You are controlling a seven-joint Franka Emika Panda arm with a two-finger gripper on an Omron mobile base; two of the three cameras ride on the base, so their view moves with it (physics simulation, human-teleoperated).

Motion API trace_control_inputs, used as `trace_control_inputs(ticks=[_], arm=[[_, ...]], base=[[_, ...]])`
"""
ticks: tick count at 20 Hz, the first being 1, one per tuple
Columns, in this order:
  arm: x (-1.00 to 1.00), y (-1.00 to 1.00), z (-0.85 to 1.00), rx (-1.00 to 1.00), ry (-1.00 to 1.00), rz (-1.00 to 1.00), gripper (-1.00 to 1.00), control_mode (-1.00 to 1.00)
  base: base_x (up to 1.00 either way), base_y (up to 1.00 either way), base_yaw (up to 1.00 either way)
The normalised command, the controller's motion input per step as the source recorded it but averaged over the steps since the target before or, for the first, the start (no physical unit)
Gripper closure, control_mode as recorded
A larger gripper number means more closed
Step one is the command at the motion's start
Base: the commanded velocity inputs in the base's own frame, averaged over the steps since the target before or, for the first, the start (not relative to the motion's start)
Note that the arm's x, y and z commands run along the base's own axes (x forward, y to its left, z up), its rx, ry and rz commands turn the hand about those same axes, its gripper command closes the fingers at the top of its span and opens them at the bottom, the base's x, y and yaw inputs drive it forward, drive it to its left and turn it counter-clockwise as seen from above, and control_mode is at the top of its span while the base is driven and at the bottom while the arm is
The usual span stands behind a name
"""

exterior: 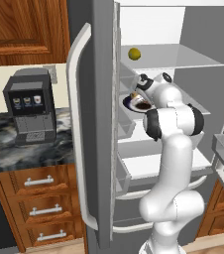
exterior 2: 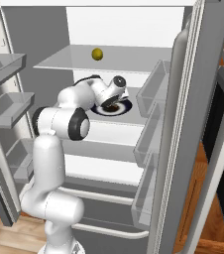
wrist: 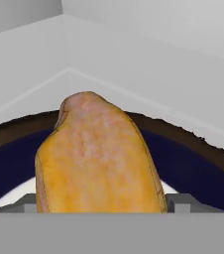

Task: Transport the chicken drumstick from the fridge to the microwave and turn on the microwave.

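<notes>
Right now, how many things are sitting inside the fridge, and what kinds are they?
Chicken drumstick: 1
Plate with a dark blue rim, under the drumstick: 1
Round yellow ball like a lemon, on the shelf above: 1
Total: 3
</notes>
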Motion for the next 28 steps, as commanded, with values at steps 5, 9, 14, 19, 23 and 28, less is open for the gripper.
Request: trace_control_inputs(ticks=[5,9,14,19,23,28], arm=[[0.0,0.0,-0.01,0.0,0.0,0.0,1.0,-1.0],[0.0,0.0,0.0,0.0,0.0,0.0,1.0,-1.0],[-0.09,0.0,0.0,0.0,0.0,0.0,1.0,-1.0],[-0.26,0.0,0.09,0.0,-0.05,0.0,1.0,-1.0],[-0.33,0.02,0.04,0.0,-0.12,0.0,1.0,-1.0],[-0.21,0.05,0.03,-0.03,0.0,0.0,1.0,-1.0]], base=[[0.0,0.0,0.0],[0.0,0.0,0.0],[0.0,0.0,0.0],[0.0,0.0,0.0],[0.0,0.0,0.0],[0.0,0.0,0.0]])
